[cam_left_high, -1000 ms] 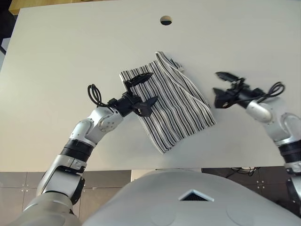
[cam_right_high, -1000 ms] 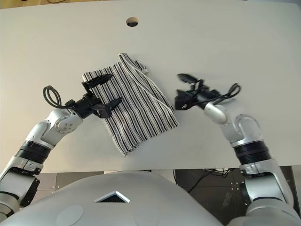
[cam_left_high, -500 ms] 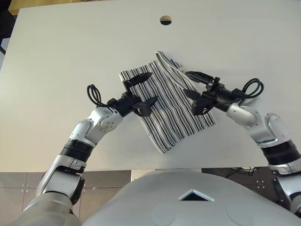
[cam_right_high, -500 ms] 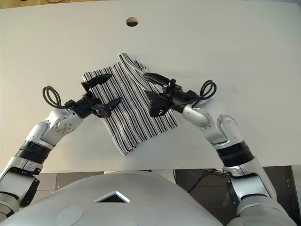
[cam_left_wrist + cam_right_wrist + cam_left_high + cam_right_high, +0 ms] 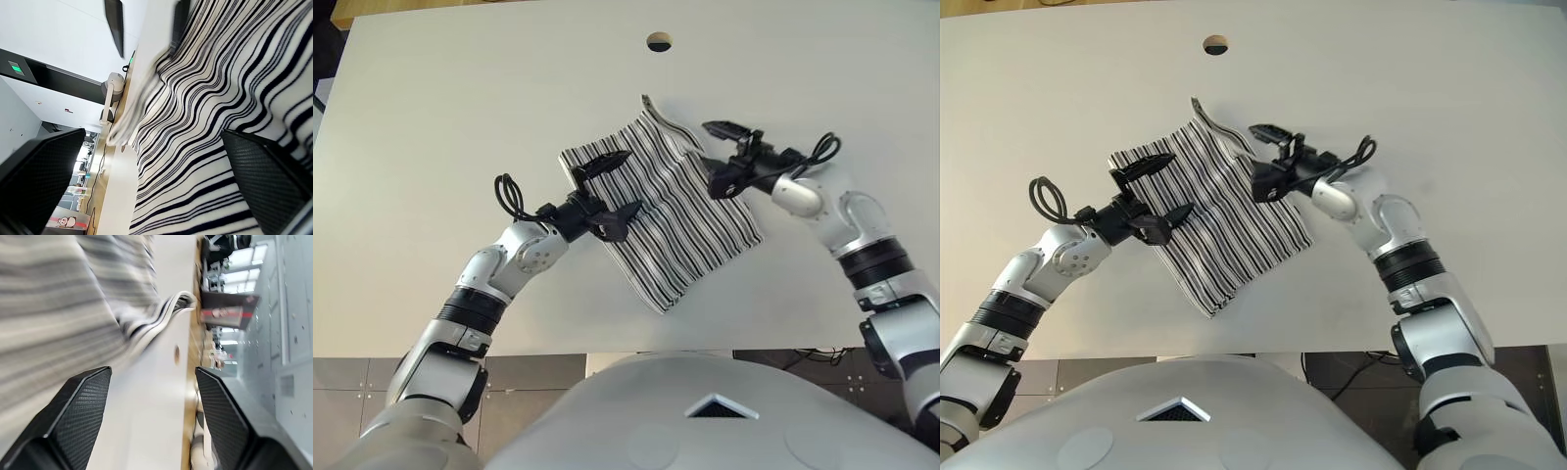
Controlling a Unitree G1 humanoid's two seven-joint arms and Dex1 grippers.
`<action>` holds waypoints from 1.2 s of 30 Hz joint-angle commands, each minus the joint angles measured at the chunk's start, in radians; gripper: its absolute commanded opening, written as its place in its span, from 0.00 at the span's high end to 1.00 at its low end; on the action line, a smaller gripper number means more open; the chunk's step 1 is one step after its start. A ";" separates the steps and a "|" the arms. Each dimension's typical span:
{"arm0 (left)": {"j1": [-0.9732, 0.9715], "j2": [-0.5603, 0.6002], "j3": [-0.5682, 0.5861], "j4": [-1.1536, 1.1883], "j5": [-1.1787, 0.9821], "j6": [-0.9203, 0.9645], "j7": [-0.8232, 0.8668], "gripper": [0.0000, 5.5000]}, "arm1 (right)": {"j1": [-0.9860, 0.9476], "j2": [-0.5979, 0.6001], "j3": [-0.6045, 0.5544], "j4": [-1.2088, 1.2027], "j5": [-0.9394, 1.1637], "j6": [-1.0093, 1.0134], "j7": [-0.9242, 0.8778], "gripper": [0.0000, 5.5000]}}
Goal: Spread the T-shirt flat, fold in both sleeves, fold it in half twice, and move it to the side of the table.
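**Two open end effectors flank a folded striped T-shirt**

The T-shirt (image 5: 685, 230) lies as a folded oblong on the white tabletop (image 5: 460, 98), its long axis slanting from the robot's far left to its near right. The left end effector (image 5: 634, 179), fingers spread wide and holding nothing, sits over the far half of the shirt's left long edge. The right end effector (image 5: 708, 157), also spread and empty, is at the opposite long edge near the far corner, where the cloth is rucked up. Each arm has one long side in reach and neither is clearly nearer, so the coming move likely means gripping both edges across the short axis.
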 commanded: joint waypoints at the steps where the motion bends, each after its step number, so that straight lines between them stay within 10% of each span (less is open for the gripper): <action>1: 0.059 0.051 -0.030 0.114 0.057 0.043 -0.047 0.07 | 0.011 -0.045 -0.037 0.052 0.037 -0.002 -0.001 0.42; 16: -0.074 -0.029 0.263 0.036 -0.039 0.142 0.288 0.07 | 0.187 -0.098 -0.003 -0.368 0.048 -0.043 0.108 0.42; 36: -0.132 -0.141 0.355 0.127 -0.155 0.108 0.354 0.07 | -0.172 0.197 0.193 0.322 -0.163 -0.079 -0.154 0.42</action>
